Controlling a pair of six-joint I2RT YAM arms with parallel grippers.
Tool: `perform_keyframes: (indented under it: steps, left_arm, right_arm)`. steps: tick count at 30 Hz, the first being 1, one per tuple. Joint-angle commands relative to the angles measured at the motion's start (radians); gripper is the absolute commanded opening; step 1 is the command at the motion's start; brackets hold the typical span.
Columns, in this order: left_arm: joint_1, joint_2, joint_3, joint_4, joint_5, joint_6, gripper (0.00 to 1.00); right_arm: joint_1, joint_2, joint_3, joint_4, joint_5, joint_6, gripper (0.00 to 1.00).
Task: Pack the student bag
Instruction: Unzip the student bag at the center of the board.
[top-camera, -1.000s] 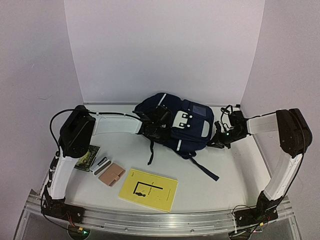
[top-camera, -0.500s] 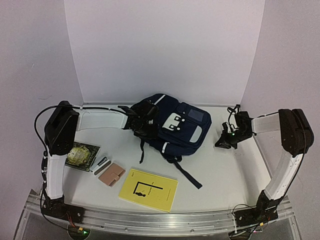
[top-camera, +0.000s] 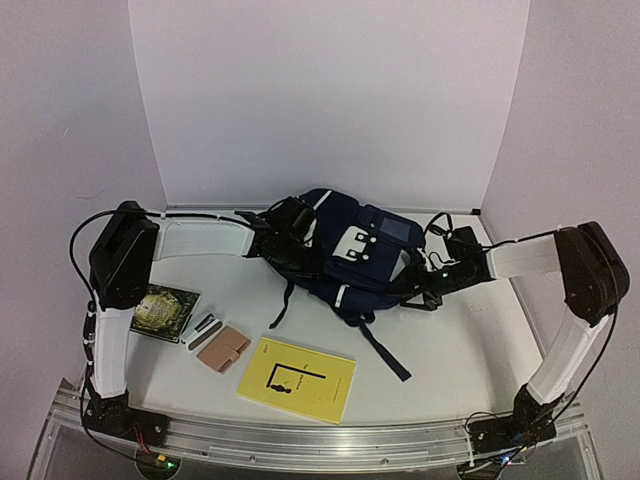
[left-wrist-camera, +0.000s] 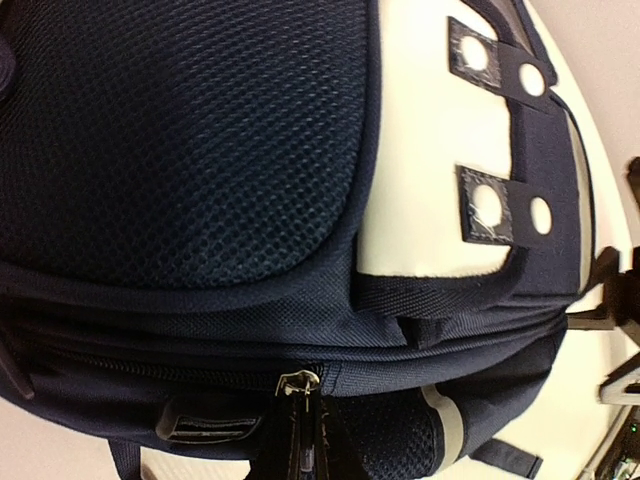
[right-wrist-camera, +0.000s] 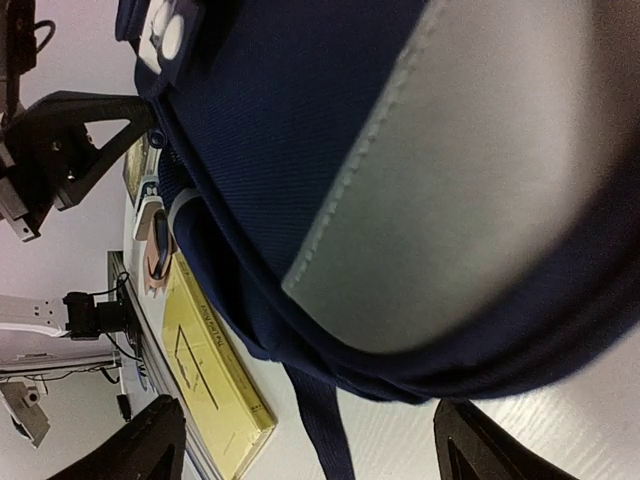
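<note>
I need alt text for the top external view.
A navy student bag lies at centre, the left pincer gripping its left end and the right pincer open at its right. A yellow book lies in front of it.

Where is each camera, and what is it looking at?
Top: high behind the robot, looking down at the table, student bag, left arm and right arm.
Left wrist: close against the bag, which fills the view; own fingers hard to make out.
Right wrist: low beside the bag, facing the yellow book; own open fingertips at the bottom.
Shared: top and right wrist both show bag and book.
</note>
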Motion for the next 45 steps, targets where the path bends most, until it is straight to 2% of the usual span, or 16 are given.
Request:
perform_keyframes:
  steps: [1, 4, 7, 9, 11, 17, 26, 28, 31, 35, 36, 38, 40, 41, 43, 45]
  left_arm:
    - [-0.037, 0.012, 0.072, 0.081, 0.098, -0.002, 0.00]
    - [-0.043, 0.008, 0.071, 0.067, 0.119, 0.004, 0.00]
    - [-0.044, -0.021, 0.049, 0.042, 0.102, 0.010, 0.00]
    - [-0.042, -0.050, 0.031, 0.011, 0.068, 0.019, 0.00]
    - [-0.037, -0.069, 0.021, -0.032, 0.029, 0.028, 0.00]
    - [-0.009, -0.097, 0.002, -0.140, -0.084, 0.055, 0.00]
    - [0.036, -0.123, -0.060, -0.160, -0.147, 0.088, 0.00]
    - [0.036, -0.119, -0.069, -0.153, -0.135, 0.094, 0.00]
    - [0.020, -0.116, -0.080, -0.111, -0.044, 0.112, 0.00]
    - [-0.064, -0.080, -0.026, -0.059, 0.057, 0.160, 0.00]
    - [-0.090, -0.067, -0.008, -0.038, 0.089, 0.167, 0.00]
    - [-0.127, -0.049, 0.019, 0.009, 0.144, 0.167, 0.00]
    - [-0.138, -0.029, 0.048, 0.038, 0.179, 0.142, 0.00]
    - [-0.139, -0.022, 0.059, 0.053, 0.184, 0.129, 0.00]
    - [-0.138, -0.008, 0.076, 0.075, 0.184, 0.112, 0.00]
    - [-0.138, 0.009, 0.096, 0.085, 0.182, 0.099, 0.00]
  right_arm:
    - [0.015, 0.079, 0.021, 0.124, 0.004, 0.075, 0.82]
    - [0.012, 0.103, 0.045, 0.131, 0.048, 0.088, 0.69]
    - [-0.009, 0.095, 0.042, 0.130, 0.098, 0.096, 0.40]
    - [-0.045, 0.087, 0.034, 0.128, 0.115, 0.102, 0.16]
    - [-0.087, 0.082, 0.036, 0.114, 0.130, 0.099, 0.00]
    - [-0.195, 0.048, 0.050, 0.008, 0.181, 0.033, 0.00]
    - [-0.304, 0.055, 0.183, -0.167, 0.333, -0.177, 0.00]
    - [-0.335, 0.080, 0.245, -0.181, 0.372, -0.216, 0.00]
    - [-0.346, 0.113, 0.335, -0.184, 0.412, -0.232, 0.00]
    - [-0.347, 0.167, 0.469, -0.187, 0.383, -0.177, 0.00]
    - [-0.347, 0.168, 0.491, -0.187, 0.376, -0.164, 0.05]
    - [-0.347, 0.157, 0.512, -0.193, 0.350, -0.144, 0.25]
    - [-0.347, 0.121, 0.497, -0.222, 0.307, -0.128, 0.57]
    - [-0.347, 0.091, 0.468, -0.238, 0.280, -0.122, 0.69]
    - [-0.347, 0.027, 0.403, -0.269, 0.205, -0.114, 0.85]
    - [-0.346, -0.031, 0.323, -0.299, 0.130, -0.113, 0.93]
